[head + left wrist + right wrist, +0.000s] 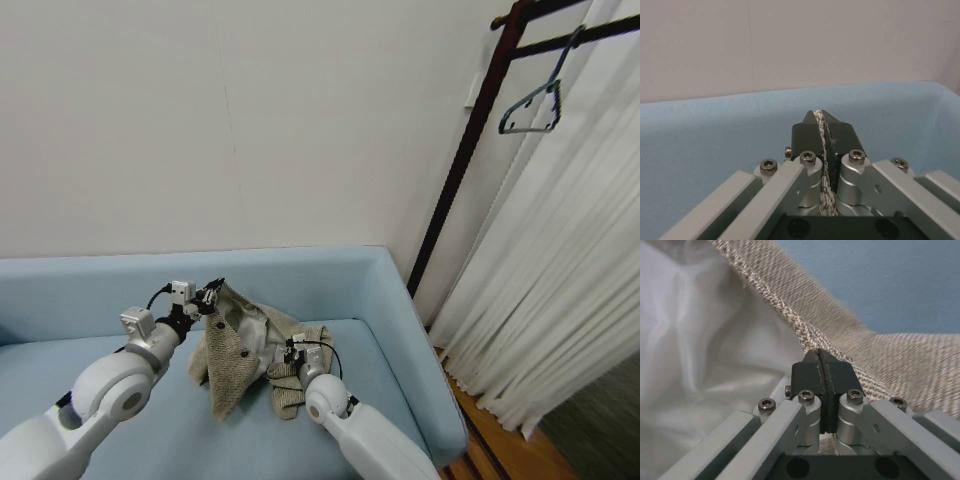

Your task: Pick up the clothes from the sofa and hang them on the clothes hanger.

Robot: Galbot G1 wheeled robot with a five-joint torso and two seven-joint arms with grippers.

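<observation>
We held the tweed garment [232, 368] with both arms over the sofa [395, 320] seat. Our left pincer [211, 294] was clamped shut on its top edge, lifted near the backrest. Our right pincer [293, 349] sat lower and closer to us, its pads pressed together on the woven hem beside the white lining. The held edge ran slantwise between them, the rest drooping onto the cushion. The clothes hanger [531, 106] hung on the dark rack [462, 158], high up to our right, well apart from both pincers. We judged the right arm nearer to it.
</observation>
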